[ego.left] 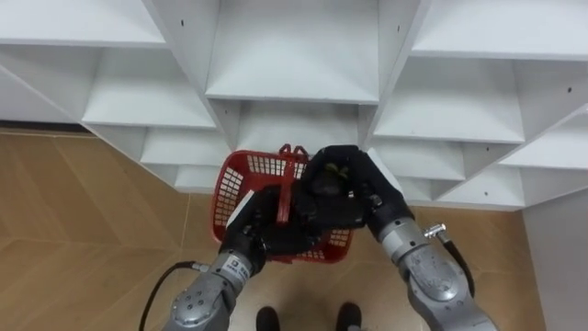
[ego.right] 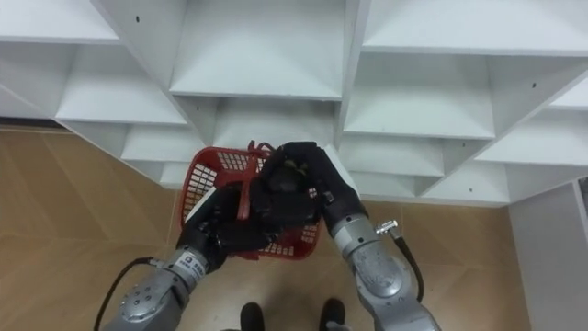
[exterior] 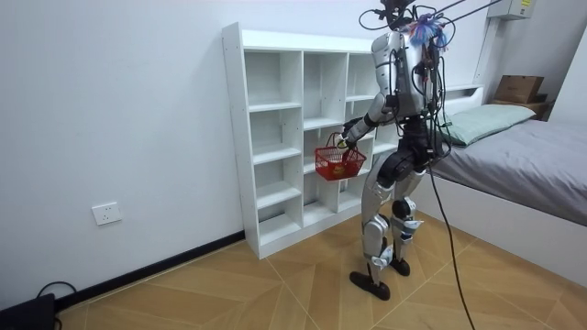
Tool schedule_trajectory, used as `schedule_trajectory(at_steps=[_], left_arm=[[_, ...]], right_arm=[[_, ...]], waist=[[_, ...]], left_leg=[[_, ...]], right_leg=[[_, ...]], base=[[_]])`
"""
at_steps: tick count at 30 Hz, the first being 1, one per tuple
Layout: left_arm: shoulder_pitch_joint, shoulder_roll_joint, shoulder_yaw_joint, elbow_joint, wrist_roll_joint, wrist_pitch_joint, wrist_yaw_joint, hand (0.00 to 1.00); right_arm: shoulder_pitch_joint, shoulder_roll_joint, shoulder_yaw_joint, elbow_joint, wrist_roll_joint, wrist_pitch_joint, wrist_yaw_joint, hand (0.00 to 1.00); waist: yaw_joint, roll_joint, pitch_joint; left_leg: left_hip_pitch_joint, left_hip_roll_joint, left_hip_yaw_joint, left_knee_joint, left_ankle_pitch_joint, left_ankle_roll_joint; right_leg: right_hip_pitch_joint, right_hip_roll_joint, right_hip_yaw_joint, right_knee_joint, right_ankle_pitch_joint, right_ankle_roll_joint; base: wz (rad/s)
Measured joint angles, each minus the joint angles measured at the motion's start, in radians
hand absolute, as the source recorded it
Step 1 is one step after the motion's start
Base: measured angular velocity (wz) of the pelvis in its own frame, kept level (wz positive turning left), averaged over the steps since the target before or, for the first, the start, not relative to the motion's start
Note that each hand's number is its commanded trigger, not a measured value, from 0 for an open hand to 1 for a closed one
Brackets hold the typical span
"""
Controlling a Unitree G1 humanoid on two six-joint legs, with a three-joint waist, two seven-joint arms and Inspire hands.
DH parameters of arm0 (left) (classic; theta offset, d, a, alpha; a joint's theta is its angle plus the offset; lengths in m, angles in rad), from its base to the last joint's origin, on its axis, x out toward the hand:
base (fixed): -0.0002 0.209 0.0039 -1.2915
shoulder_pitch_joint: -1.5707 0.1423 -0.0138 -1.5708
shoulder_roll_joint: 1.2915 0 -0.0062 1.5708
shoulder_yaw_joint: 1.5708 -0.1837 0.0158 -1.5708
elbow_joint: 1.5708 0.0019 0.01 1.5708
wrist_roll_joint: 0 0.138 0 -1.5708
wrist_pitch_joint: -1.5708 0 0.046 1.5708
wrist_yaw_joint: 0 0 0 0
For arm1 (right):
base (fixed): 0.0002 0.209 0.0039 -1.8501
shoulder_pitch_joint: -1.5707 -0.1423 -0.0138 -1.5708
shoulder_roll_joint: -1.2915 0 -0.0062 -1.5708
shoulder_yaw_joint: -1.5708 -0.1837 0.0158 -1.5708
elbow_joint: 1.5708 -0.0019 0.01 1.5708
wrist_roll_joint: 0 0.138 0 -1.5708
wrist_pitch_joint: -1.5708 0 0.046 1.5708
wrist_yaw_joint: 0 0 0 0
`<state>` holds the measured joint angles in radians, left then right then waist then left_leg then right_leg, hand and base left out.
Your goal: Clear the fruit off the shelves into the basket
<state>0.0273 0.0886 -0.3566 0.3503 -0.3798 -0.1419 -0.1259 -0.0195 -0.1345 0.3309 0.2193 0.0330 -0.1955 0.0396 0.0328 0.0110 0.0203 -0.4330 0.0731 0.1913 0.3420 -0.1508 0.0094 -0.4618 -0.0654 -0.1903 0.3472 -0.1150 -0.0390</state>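
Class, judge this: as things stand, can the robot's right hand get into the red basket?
Probably yes. The right hand sits directly above the open top of the red basket, and the left hand holds that basket by its handle; nothing covers it.

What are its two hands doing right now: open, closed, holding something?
Left hand: closed on the handle of the red basket.
Right hand: over the basket; closed.
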Motion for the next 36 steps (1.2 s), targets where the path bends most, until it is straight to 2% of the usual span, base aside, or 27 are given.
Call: schedule_trajectory(at_steps=[4,7,12,17,22,25,28,36], left_arm=[[-0.001,-0.003,0.0,-0.001,-0.03,0.0,-0.007,1.0],[0.0,-0.001,0.0,-0.016,-0.061,0.0,-0.017,1.0],[0.0,-0.002,0.0,-0.028,-0.069,-0.003,-0.018,1.0],[-0.001,0.0,0.001,-0.031,-0.07,-0.003,-0.025,1.0],[0.0,0.003,0.004,-0.054,-0.116,-0.004,-0.034,1.0],[0.0,0.002,0.016,-0.058,-0.121,-0.019,-0.04,1.0],[0.0,0.002,0.021,-0.058,-0.12,-0.019,-0.041,1.0],[0.014,0.006,0.024,-0.088,-0.121,-0.019,-0.042,1.0]], right_arm=[[0.0,-0.001,-0.002,-0.002,0.006,-0.008,-0.008,1.0],[-0.002,-0.002,-0.004,-0.002,0.017,-0.035,-0.009,1.0],[-0.003,-0.002,-0.005,-0.001,0.05,-0.044,-0.008,1.0],[0.0,-0.01,-0.009,0.001,0.109,-0.044,-0.012,1.0],[0.001,-0.015,-0.034,0.003,0.174,-0.044,-0.036,1.0],[0.001,-0.015,-0.052,0.004,0.203,-0.044,-0.05,1.0],[0.002,-0.013,-0.064,0.004,0.245,-0.044,-0.054,1.0],[0.001,-0.012,-0.081,0.004,0.278,-0.044,-0.073,1.0]], waist=[[-0.008,-0.001,-0.0002],[-0.011,-0.002,-0.0005],[-0.026,-0.007,-0.0007],[-0.034,-0.013,-0.0003],[-0.031,-0.016,-0.0002],[-0.031,-0.016,-0.0004],[-0.032,-0.016,-0.0004],[-0.03,-0.016,-0.0009]], left_leg=[[0.003,0.0,0.004,0.0,0.0,0.0],[0.007,0.001,0.016,0.0,0.0,0.0],[0.011,0.002,0.026,0.0,0.0,0.0],[0.009,0.003,0.027,0.0,0.0,0.0],[0.01,0.003,0.03,0.001,0.0,0.0],[0.01,0.004,0.029,0.001,0.0,0.0],[0.009,0.003,0.028,-0.001,0.0,0.0],[0.007,0.003,0.028,-0.006,0.0,0.0]], right_leg=[[-0.001,0.0,0.004,0.004,0.0,0.0],[-0.002,0.005,0.02,0.007,0.0,0.0],[-0.006,0.006,0.031,0.013,0.0,0.001],[-0.011,0.008,0.039,0.014,0.002,0.001],[-0.011,0.008,0.038,0.013,0.004,0.001],[-0.011,0.008,0.036,0.011,0.005,0.0],[-0.011,0.007,0.033,0.01,0.005,0.0],[-0.008,0.011,0.03,-0.007,0.011,-0.001]], base=[[-0.01],[-0.07],[-0.06],[-0.04],[0.0],[0.0],[0.0],[0.0]])
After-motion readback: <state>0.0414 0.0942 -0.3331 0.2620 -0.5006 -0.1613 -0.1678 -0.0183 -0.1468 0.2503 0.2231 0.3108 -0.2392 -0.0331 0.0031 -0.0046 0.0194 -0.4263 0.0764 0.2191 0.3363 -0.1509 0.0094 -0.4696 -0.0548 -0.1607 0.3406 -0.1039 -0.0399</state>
